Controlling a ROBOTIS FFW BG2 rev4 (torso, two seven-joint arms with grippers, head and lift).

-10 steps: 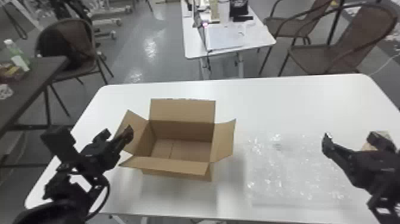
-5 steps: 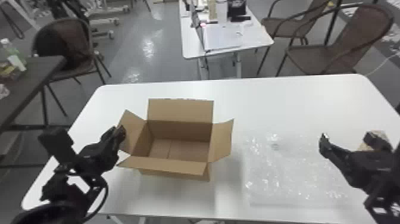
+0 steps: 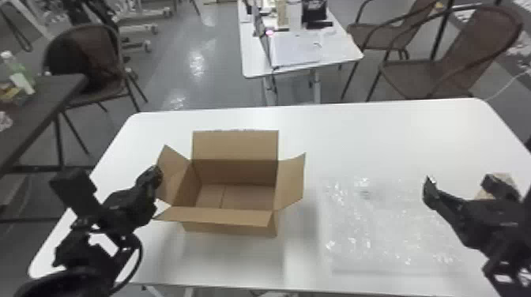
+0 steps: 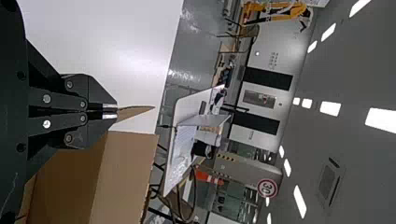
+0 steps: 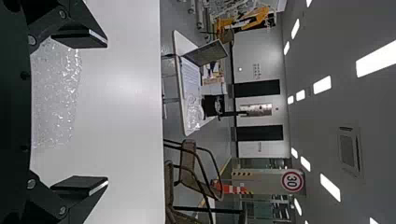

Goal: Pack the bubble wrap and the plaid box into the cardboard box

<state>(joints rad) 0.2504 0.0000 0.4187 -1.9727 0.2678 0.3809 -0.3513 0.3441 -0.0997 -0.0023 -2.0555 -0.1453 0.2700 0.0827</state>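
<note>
- While standing open on the white surface [image 3: 387, 130], spread at all four flaps: cardboard box [image 3: 237, 197], with bare inner bottom in sight.
- At the back of the cardboard box, far flap [image 3: 235, 144] upright; at the front, near flap [image 3: 217, 216] folded outward; at the right, right flap [image 3: 290, 181] slanting outward.
- At the left side of the cardboard box, left end effector [image 3: 155, 173], pressed together on the edge of the left flap [image 3: 172, 173], pinching it between the fingertips.
- To the right of the cardboard box, near and apart from it, bubble wrap [image 3: 379, 233], clear, laid flat on the surface.
- Well apart from the cardboard box on the right, right end effector [image 3: 460, 182], spread wide, holding nothing between the fingers, over the right part of the bubble wrap in the head view.
- Beyond the bubble wrap, on the far right from the cardboard box, apparently plaid box [image 3: 505, 181]: tan, mostly hidden behind the right end effector, too blurred to tell the pattern.
- Well beyond the cardboard box, second table [image 3: 339, 53], with brown chairs [image 3: 426, 77] to its right.
</note>
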